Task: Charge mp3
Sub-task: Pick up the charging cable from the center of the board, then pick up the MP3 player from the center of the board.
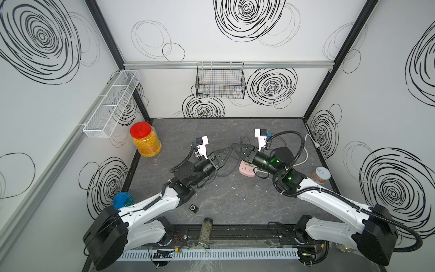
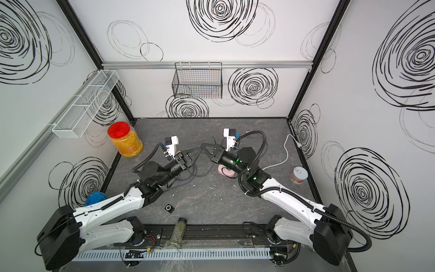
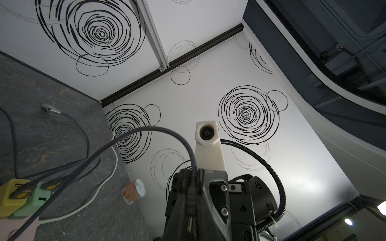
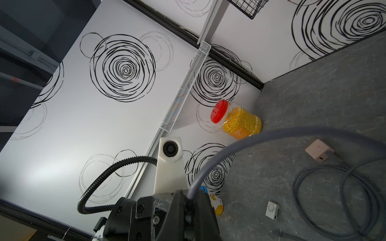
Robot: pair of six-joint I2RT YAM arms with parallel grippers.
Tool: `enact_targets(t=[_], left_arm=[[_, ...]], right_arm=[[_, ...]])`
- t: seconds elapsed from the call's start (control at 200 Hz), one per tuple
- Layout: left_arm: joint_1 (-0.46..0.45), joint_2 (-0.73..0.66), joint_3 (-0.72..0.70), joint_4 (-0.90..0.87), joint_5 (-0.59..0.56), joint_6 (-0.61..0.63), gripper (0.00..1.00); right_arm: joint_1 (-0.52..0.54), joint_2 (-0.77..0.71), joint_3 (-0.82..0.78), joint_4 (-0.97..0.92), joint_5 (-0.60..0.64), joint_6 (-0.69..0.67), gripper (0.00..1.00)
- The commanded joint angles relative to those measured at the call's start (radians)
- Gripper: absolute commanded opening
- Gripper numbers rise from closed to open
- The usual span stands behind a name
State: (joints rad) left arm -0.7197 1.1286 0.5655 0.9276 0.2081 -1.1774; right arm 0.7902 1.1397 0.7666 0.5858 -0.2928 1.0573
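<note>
only the left wrist view shows the cable plug [image 3: 190,203] vertical, tip down-frame, pinched in the right gripper [image 1: 234,145]; left gripper [image 1: 228,149] fingers: cannot tell

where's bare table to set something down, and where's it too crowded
Bare: the table behind the left tool, beside the red-lidded jar; the front middle between mp3 player and right arm. Crowded: centre, around the right tool, grey cable and pink power strip.

In both top views: mp3 player [image 1: 193,208] lower centre, power strip [image 1: 246,170] centre-right, cable [image 4: 292,132] seemingly coiled left of it.
</note>
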Motion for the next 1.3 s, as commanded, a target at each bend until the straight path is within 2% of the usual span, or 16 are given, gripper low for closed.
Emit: enact_targets(t=[0.0,0.065,0.115,0.175,0.225,0.345,0.425,0.495,0.56,0.625,0.656,0.696,0.766,0.881,1.031,1.296], left_arm=[[0.006,0.000,0.036,0.028,-0.015,-0.004,0.29],[0.015,-0.015,0.044,-0.003,-0.010,0.005,0.49],[0.028,-0.044,0.053,-0.066,-0.008,0.031,0.56],[0.048,-0.097,0.074,-0.220,-0.016,0.095,0.57],[0.063,-0.147,0.116,-0.449,-0.049,0.181,0.58],[0.080,-0.224,0.240,-1.008,-0.259,0.381,0.59],[0.085,-0.253,0.277,-1.257,-0.427,0.415,0.61],[0.104,-0.259,0.273,-1.390,-0.506,0.410,0.63],[0.126,-0.259,0.242,-1.445,-0.518,0.394,0.64],[0.147,-0.264,0.187,-1.437,-0.496,0.365,0.49],[0.157,-0.272,0.155,-1.420,-0.478,0.348,0.46],[0.168,-0.288,0.105,-1.388,-0.452,0.322,0.48],[0.186,-0.326,0.028,-1.337,-0.417,0.271,0.63],[0.182,-0.367,-0.021,-1.396,-0.444,0.215,0.60],[0.115,-0.359,-0.033,-1.570,-0.512,0.088,0.61],[-0.062,-0.256,-0.033,-1.666,-0.522,-0.177,0.57]], right_arm=[[0.005,-0.024,-0.010,0.032,-0.051,-0.019,0.00],[0.000,-0.030,-0.007,0.000,-0.029,-0.045,0.00],[-0.007,-0.039,-0.001,-0.037,0.007,-0.082,0.00],[-0.033,-0.046,0.025,-0.126,0.035,-0.117,0.00],[-0.066,-0.044,0.053,-0.187,0.029,-0.140,0.00],[-0.158,-0.025,0.084,-0.238,-0.024,-0.146,0.00],[-0.202,0.001,0.108,-0.281,-0.037,-0.173,0.00],[-0.216,0.032,0.148,-0.362,-0.003,-0.228,0.00],[-0.217,0.063,0.189,-0.416,0.026,-0.278,0.00],[-0.221,0.099,0.225,-0.452,0.035,-0.314,0.00],[-0.222,0.114,0.236,-0.459,0.031,-0.325,0.00],[-0.228,0.135,0.250,-0.458,0.017,-0.333,0.00],[-0.237,0.168,0.266,-0.448,-0.020,-0.339,0.00],[-0.247,0.211,0.293,-0.452,-0.093,-0.361,0.00],[-0.249,0.248,0.296,-0.476,-0.121,-0.365,0.00],[-0.248,0.287,0.294,-0.484,-0.126,-0.365,0.00]])
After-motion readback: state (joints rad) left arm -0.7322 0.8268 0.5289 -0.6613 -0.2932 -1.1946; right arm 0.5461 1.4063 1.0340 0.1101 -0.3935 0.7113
